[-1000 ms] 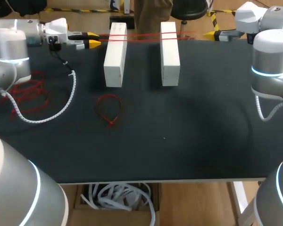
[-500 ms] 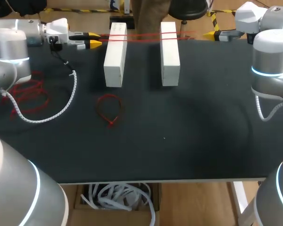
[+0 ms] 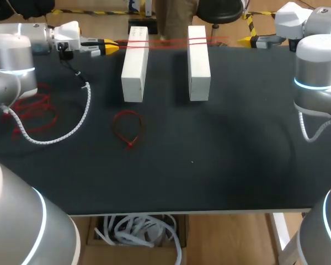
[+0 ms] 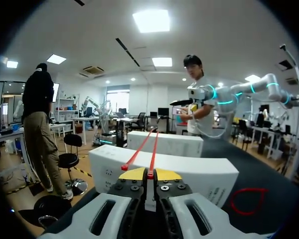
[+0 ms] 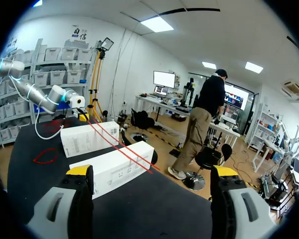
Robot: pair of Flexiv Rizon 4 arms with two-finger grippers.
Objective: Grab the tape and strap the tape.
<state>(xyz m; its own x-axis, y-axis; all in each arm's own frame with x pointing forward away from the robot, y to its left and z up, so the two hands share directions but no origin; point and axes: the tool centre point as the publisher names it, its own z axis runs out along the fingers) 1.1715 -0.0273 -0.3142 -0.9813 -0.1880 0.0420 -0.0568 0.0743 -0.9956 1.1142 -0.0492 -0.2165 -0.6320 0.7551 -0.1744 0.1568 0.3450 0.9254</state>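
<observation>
Two strands of red tape lie across the far ends of two white boxes. At the table's far left corner, my left gripper is shut on the red tape. In the left wrist view one strand runs in between the closed yellow fingertips, and the other ends just beside them. The near box lies right ahead of that gripper. My right gripper hovers at the far right edge. It stands wide open and empty, facing the boxes and tape.
A loose red loop lies in front of the left box. A heap of red ties and a white coiled cable lie at the left. The black table has free room in the middle and on the right.
My left gripper's yellow tips have come together on the tape's end. Neither arm has shifted, and the right gripper stays open.
</observation>
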